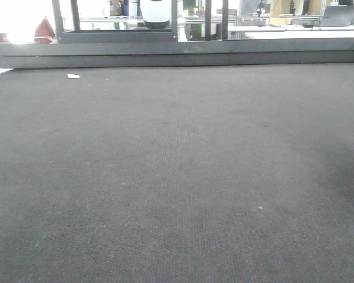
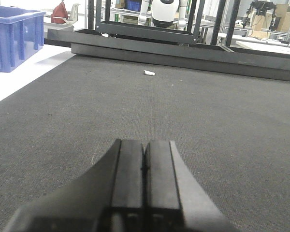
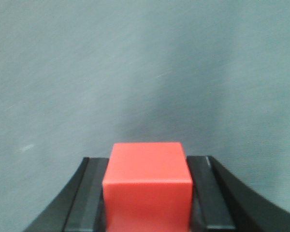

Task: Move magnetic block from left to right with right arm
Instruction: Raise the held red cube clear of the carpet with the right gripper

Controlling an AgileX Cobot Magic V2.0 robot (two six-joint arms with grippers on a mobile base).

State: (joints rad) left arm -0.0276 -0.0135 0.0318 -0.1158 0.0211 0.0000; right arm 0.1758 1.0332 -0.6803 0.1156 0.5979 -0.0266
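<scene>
The right gripper (image 3: 147,169) has its jaws clamped on the magnetic block (image 3: 147,189), whose red sides sit flush against the black fingers (image 3: 86,198) on either side. The dark mat (image 3: 135,72) fills the view beyond it. The left gripper (image 2: 145,162) has its jaws pressed together with nothing between them, low over the same mat. Farther off, a small white scrap (image 2: 149,73) lies near the dark frame (image 2: 183,50) at the mat's far edge, and a blue crate (image 2: 14,41) stands off the mat's left side.

Between right gripper (image 3: 147,162) jaws: magnetic block (image 3: 147,186), over desk (image 1: 177,177). Paper scrap (image 1: 74,75) far left on desk; crate (image 2: 14,41) beyond left edge.
</scene>
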